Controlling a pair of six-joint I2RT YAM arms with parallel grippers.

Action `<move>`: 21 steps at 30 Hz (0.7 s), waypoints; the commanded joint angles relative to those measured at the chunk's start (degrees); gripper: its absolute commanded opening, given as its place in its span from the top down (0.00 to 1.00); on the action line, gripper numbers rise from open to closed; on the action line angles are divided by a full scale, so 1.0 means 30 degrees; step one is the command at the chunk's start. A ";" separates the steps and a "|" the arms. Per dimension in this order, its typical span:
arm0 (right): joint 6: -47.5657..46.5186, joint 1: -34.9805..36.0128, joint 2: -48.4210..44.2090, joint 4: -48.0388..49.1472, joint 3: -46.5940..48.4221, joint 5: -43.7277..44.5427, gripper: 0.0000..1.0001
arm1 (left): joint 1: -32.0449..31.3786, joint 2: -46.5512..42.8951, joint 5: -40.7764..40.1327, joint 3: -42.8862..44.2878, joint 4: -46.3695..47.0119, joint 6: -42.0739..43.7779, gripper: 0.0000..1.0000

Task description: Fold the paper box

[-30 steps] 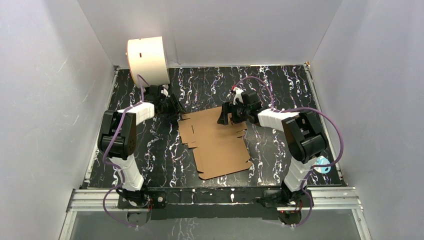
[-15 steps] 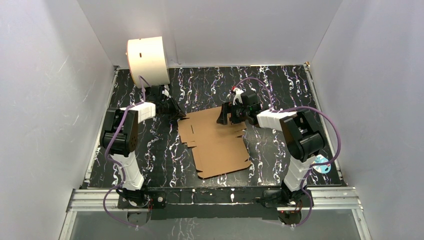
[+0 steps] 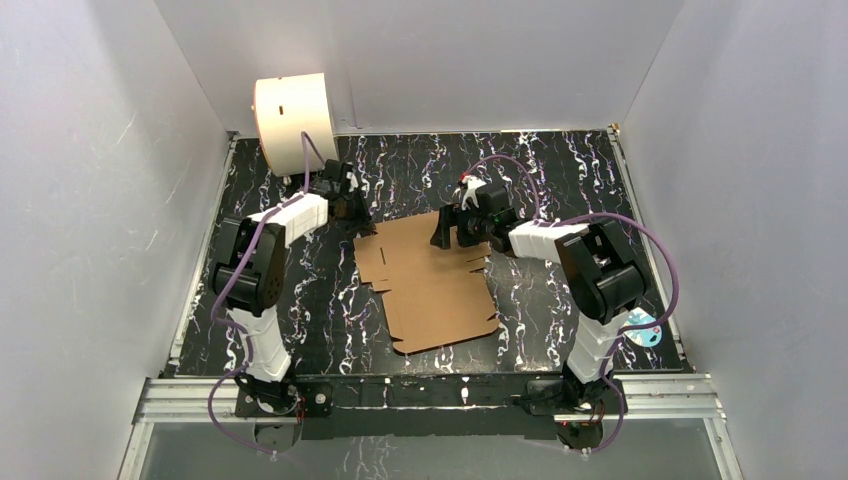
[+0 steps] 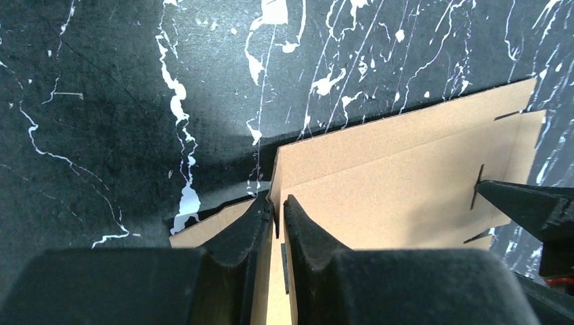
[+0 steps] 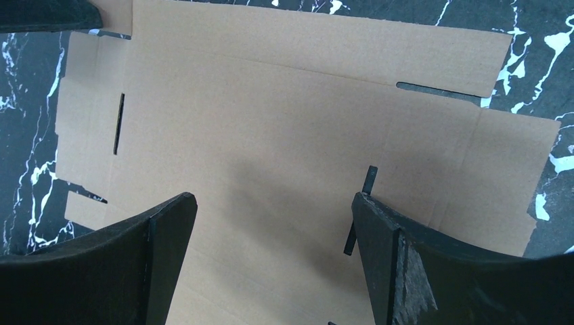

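The paper box (image 3: 435,285) is a flat brown cardboard die-cut with slots and tabs, lying on the black marbled table. My left gripper (image 3: 362,222) is at its far left corner, shut on the raised edge of a side flap (image 4: 276,203), which stands up between the fingers. My right gripper (image 3: 447,228) is open over the far part of the sheet, its fingers (image 5: 379,223) spread above the cardboard (image 5: 271,135) near a slot, holding nothing.
A cream-white cylindrical drum (image 3: 295,122) stands at the far left corner. White walls enclose the table on three sides. A small blue object (image 3: 645,333) lies by the right arm's base. The metal rail (image 3: 430,392) runs along the near edge.
My left gripper has moved right and toward the box's far left corner and now holds its flap edge. The right gripper has shifted slightly left over the sheet.
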 commanded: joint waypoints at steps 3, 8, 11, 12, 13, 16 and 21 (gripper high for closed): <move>0.0071 0.0714 0.0803 -0.1408 0.0248 0.2019 0.05 | -0.1369 0.0428 -0.3630 0.1979 -0.2759 0.1560 0.89; 0.0091 0.1001 0.0639 -0.1718 0.0365 0.2907 0.05 | -0.2239 0.0818 -0.5590 0.2881 -0.3511 0.2119 0.87; 0.0158 0.1105 0.0444 -0.1526 0.0246 0.3107 0.05 | -0.2666 0.1311 -0.6113 0.3336 -0.3925 0.2309 0.86; 0.0160 0.1143 0.0412 -0.1549 0.0272 0.3123 0.05 | -0.2684 0.1449 -0.6149 0.3428 -0.4076 0.2324 0.85; 0.0160 0.1174 0.0389 -0.1592 0.0309 0.3165 0.05 | -0.2705 0.1474 -0.6238 0.3461 -0.4161 0.2303 0.85; 0.0157 0.1211 0.0250 -0.1709 0.0343 0.3390 0.05 | -0.2713 0.1298 -0.6389 0.3510 -0.4171 0.2262 0.84; 0.0160 0.1212 -0.0081 -0.1935 0.0364 0.3650 0.04 | -0.2713 0.0517 -0.6169 0.3534 -0.4144 0.2210 0.75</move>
